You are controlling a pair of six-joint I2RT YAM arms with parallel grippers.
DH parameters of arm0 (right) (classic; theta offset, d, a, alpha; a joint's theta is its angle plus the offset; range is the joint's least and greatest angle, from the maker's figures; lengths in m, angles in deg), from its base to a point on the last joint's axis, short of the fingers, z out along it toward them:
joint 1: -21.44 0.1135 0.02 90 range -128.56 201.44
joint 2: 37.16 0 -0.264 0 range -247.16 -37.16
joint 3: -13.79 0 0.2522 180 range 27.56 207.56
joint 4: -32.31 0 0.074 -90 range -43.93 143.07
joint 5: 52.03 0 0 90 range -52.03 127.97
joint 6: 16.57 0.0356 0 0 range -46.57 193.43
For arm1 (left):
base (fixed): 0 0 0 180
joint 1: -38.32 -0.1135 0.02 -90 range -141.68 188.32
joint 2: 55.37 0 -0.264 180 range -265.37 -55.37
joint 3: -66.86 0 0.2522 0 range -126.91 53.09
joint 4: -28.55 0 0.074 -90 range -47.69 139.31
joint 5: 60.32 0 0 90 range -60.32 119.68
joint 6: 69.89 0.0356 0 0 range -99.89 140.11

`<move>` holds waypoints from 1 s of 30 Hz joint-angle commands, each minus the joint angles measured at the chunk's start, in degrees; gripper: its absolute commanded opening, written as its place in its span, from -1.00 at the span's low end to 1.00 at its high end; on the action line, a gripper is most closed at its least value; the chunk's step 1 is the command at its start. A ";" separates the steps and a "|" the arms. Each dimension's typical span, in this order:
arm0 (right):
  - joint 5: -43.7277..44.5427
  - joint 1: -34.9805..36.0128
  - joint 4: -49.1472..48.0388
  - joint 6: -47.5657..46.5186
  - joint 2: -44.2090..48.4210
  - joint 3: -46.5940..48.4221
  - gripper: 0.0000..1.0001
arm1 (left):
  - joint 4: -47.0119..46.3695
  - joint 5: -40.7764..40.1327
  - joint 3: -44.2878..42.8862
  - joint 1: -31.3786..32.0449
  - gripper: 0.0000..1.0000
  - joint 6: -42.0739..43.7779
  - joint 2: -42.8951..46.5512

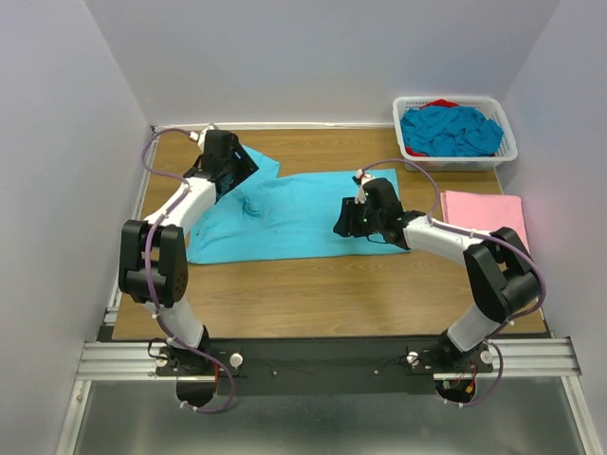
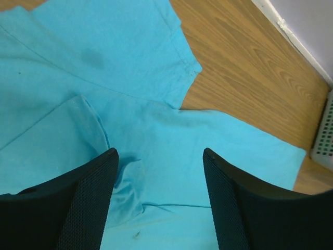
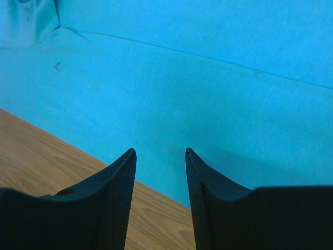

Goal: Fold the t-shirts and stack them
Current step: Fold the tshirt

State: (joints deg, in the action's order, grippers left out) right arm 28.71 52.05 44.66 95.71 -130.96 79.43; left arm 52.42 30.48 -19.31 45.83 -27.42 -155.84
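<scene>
A turquoise t-shirt (image 1: 285, 223) lies spread flat across the middle of the table, with a small bunched fold (image 2: 125, 192) near its left part. My left gripper (image 1: 245, 178) hovers over the shirt's upper left, near a sleeve (image 2: 156, 47). In the left wrist view its jaws (image 2: 160, 153) are open and hold nothing. My right gripper (image 1: 343, 227) is over the shirt's near right edge, its jaws (image 3: 160, 151) open and empty above the hem (image 3: 156, 177). A folded pale pink t-shirt (image 1: 484, 210) lies at the right. More turquoise t-shirts (image 1: 450, 131) are heaped in the basket.
The white lattice basket (image 1: 506, 152) stands at the back right corner, with a bit of red cloth (image 1: 439, 103) in it. Its corner shows in the left wrist view as the basket wall (image 2: 325, 135). Bare wooden table (image 1: 332, 284) runs along the front. Walls close in the sides and back.
</scene>
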 commanded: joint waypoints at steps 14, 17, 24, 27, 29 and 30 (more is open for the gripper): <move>-0.41 -0.55 -0.35 0.74 1.95 -2.04 0.00 | 18.19 -28.75 -11.71 14.99 -0.17 13.78 -11.85; -0.41 -0.55 -0.44 0.66 2.04 -2.39 0.00 | 18.28 -28.40 -13.55 15.52 -0.24 14.65 -14.13; -0.32 -0.55 -0.44 0.57 1.78 -2.66 0.00 | 18.46 -28.40 -16.10 16.40 -0.24 15.18 -16.69; -0.41 -0.55 -0.44 0.39 1.43 -2.57 0.00 | 18.80 -28.57 -16.98 16.84 -0.25 15.18 -17.22; -0.41 -0.55 -0.52 0.39 1.43 -2.48 0.00 | 19.42 -28.57 -17.51 17.01 -0.25 15.01 -18.18; -0.41 -0.47 -0.44 0.39 1.34 -2.48 0.00 | 19.86 -28.75 -17.86 17.10 -0.25 14.92 -18.71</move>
State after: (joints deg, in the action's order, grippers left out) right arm 28.67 51.75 44.66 95.93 -130.48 77.62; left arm 70.84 4.49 -35.09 62.35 -12.60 -172.08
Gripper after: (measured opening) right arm 0.501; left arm 0.378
